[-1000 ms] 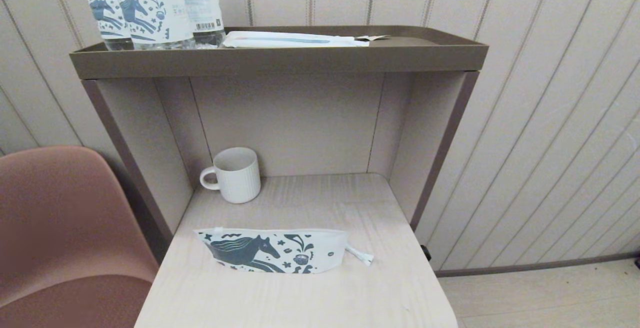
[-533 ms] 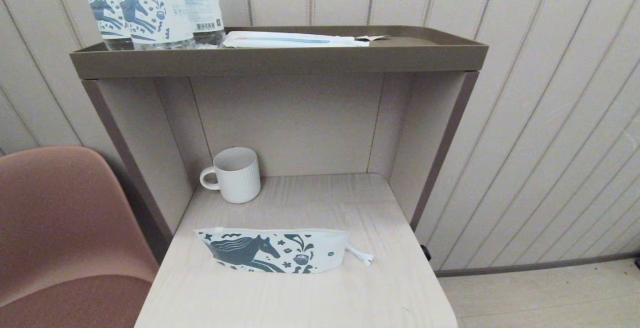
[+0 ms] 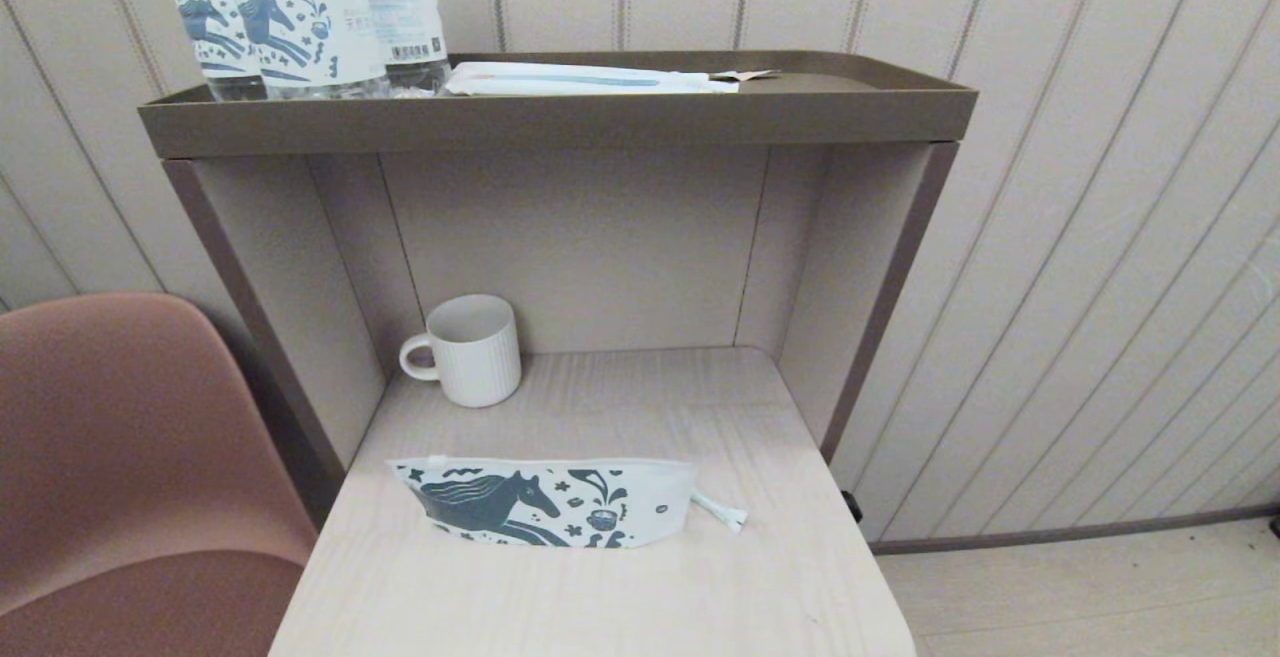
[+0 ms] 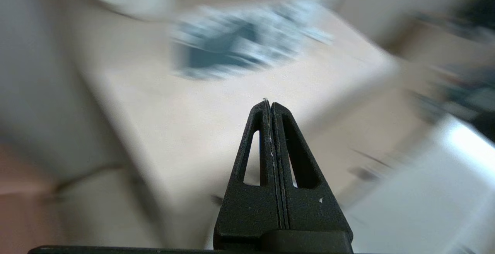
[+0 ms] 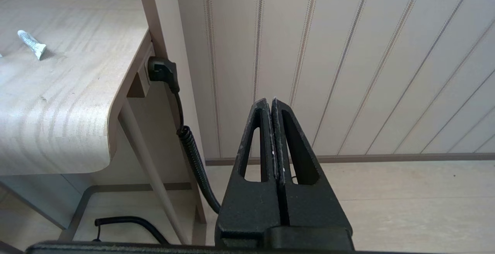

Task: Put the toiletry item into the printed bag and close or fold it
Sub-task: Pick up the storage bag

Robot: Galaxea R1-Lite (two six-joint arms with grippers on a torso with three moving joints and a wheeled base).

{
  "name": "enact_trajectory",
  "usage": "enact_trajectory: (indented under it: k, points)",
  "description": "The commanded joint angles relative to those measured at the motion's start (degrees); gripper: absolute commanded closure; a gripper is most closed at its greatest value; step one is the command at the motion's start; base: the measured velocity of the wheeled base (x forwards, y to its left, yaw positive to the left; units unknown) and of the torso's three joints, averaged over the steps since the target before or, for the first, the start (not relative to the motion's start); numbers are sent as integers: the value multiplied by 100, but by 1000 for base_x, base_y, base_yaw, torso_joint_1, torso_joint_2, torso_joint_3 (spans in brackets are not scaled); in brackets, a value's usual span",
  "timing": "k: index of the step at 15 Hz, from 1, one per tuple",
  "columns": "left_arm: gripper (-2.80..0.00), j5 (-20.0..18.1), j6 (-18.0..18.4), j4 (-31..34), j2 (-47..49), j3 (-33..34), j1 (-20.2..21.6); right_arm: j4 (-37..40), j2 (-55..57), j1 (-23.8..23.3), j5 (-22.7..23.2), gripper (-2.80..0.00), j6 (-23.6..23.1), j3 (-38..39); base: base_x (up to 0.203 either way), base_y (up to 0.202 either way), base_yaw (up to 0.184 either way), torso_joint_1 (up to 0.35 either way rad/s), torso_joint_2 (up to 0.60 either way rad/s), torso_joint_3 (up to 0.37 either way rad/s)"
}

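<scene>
The printed bag (image 3: 545, 502), white with a dark teal horse, lies flat near the front of the pale wooden table (image 3: 600, 597). In the left wrist view the bag (image 4: 239, 41) is a blurred patch ahead of my left gripper (image 4: 269, 102), which is shut and empty in front of the table. The toiletry item (image 3: 720, 512), a thin white stick, lies on the table just right of the bag; it also shows in the right wrist view (image 5: 31, 44). My right gripper (image 5: 269, 100) is shut and empty, off the table's right side, facing the wall. Neither gripper shows in the head view.
A white ribbed mug (image 3: 470, 349) stands at the back left of the table. The brown upper tray (image 3: 560, 122) holds clear bottles (image 3: 300, 17) and a long flat packet (image 3: 590, 79). A pink chair (image 3: 120, 457) stands left. A black plug with coiled cable (image 5: 181, 122) hangs beside the table's right edge.
</scene>
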Motion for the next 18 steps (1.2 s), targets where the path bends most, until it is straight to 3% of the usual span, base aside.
enact_trajectory:
  k: [1,4,5,6,9,13,18]
  points:
    - [0,-555,-18,3,338,81,1,-5,0,0,2,0,0,0,0,0,0,0,0,0]
    - [0,-680,-6,-8,445,177,-22,-5,0,0,2,0,0,0,0,0,0,0,0,0]
    - [-83,-680,-6,-20,455,206,-70,-5,0,0,5,0,0,0,0,0,0,0,0,0]
    - [-280,-679,1,-25,484,200,-147,-5,0,-7,11,0,0,0,0,0,0,0,0,0]
    - [-280,-671,239,-142,829,185,-410,-5,0,0,2,0,9,0,0,0,0,0,0,0]
    - [-280,-671,1061,-252,1699,148,-558,-5,0,0,2,0,17,0,0,0,0,0,0,0]
    - [-280,-675,1604,-1136,3084,-1,-594,-5,0,-9,2,0,17,0,0,0,0,0,0,0]
